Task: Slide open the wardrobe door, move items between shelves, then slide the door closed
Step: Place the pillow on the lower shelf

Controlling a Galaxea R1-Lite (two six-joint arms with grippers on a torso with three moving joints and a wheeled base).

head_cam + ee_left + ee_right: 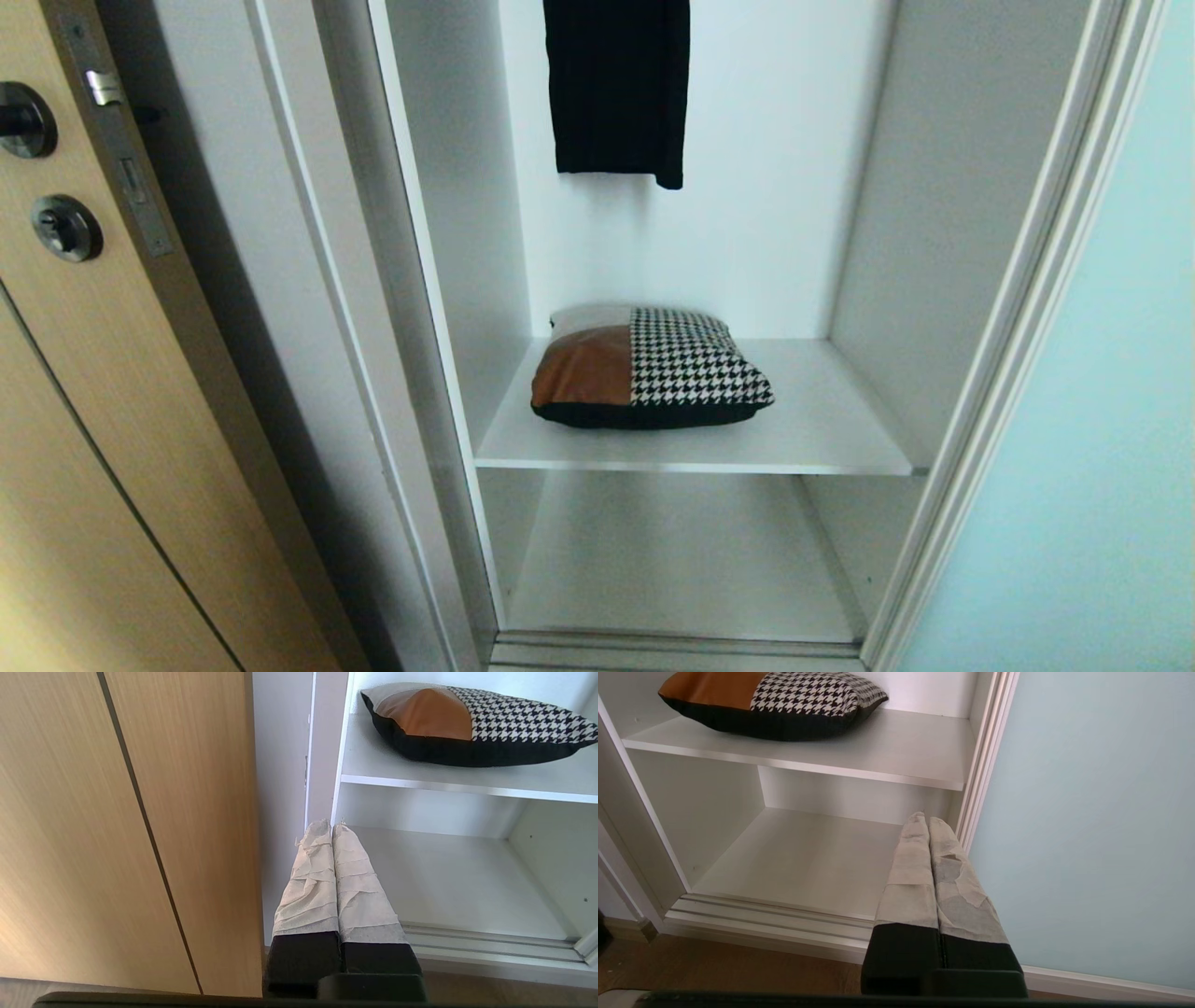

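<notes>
The frosted pale blue-green sliding wardrobe door (1083, 392) (1101, 826) stands slid to the right, leaving the white compartment open. A cushion (649, 368) (467, 721) (770, 702) with tan leather, houndstooth and a black back lies on the upper shelf (822, 420). The lower shelf (681, 560) (448, 882) (803, 858) below it is bare. My left gripper (331, 825) is shut and holds nothing, low in front of the compartment's left post. My right gripper (926, 819) is shut and holds nothing, low beside the sliding door's frame. Neither arm shows in the head view.
A long black garment (618, 89) hangs above the cushion. A light wood door (84, 420) (126, 826) with black handle and lock stands on the left. A silver floor track (770, 910) runs along the compartment's foot, with wood floor (714, 966) before it.
</notes>
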